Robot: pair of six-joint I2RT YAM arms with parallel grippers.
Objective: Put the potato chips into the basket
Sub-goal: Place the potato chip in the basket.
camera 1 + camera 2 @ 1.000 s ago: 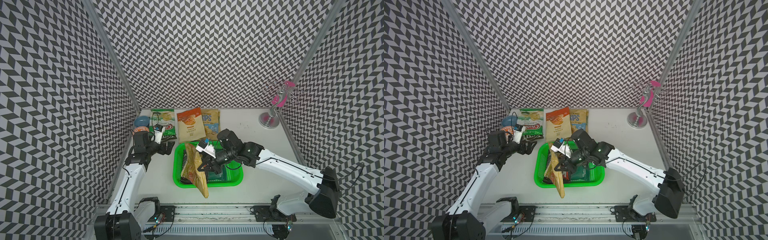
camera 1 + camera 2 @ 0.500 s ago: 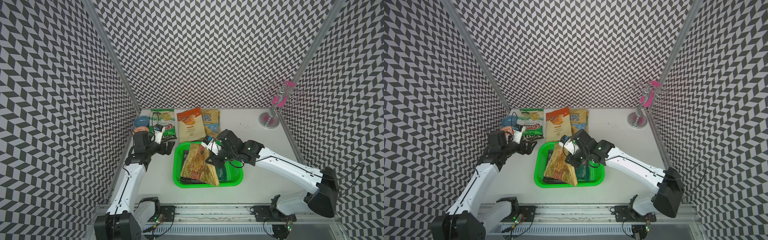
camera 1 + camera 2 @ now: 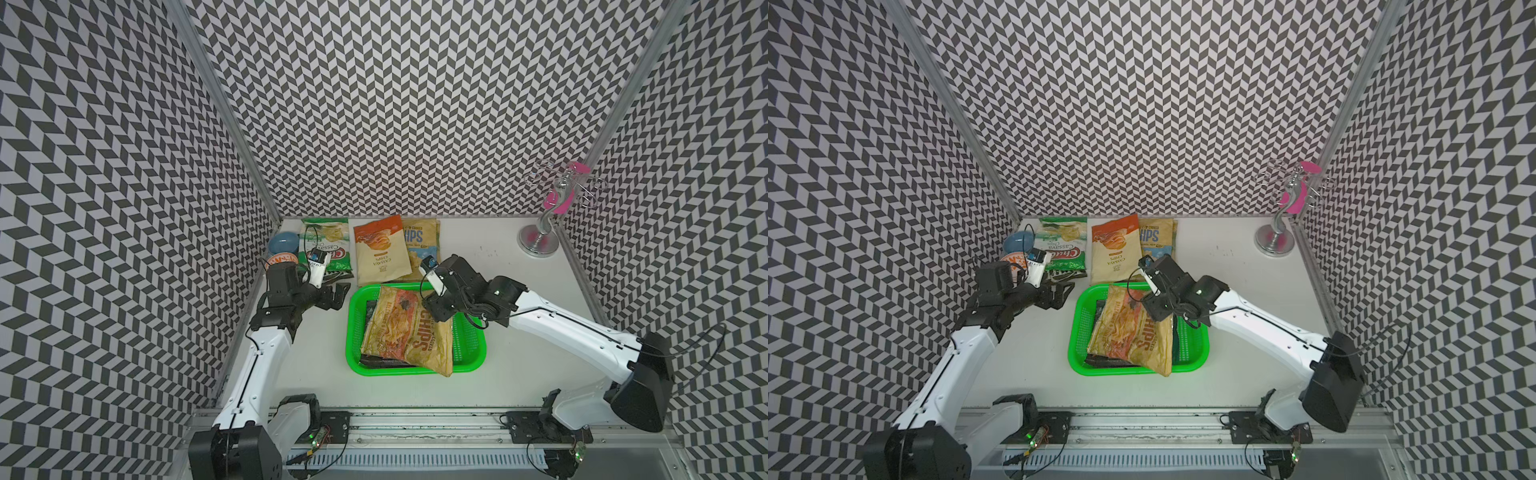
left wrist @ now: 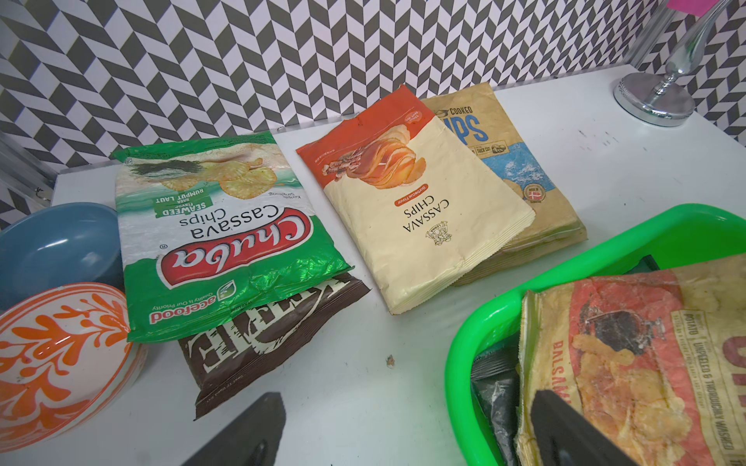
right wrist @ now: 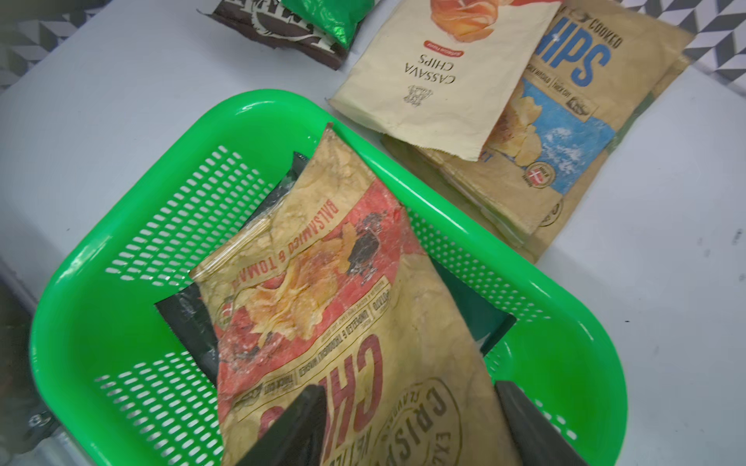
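Tan CHIPS bag [image 3: 399, 332], formerly vertical, now flat, lengthwise along basket [image 3: 352, 328]

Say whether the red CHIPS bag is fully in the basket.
Not fully: the red CHIPS bag lies in the basket atop a dark bag, one corner overhanging the near rim.

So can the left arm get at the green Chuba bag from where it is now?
Probably yes. The left gripper is open and close by; the Chuba bag lies on top of the brown Kettle bag, with only bare table between.
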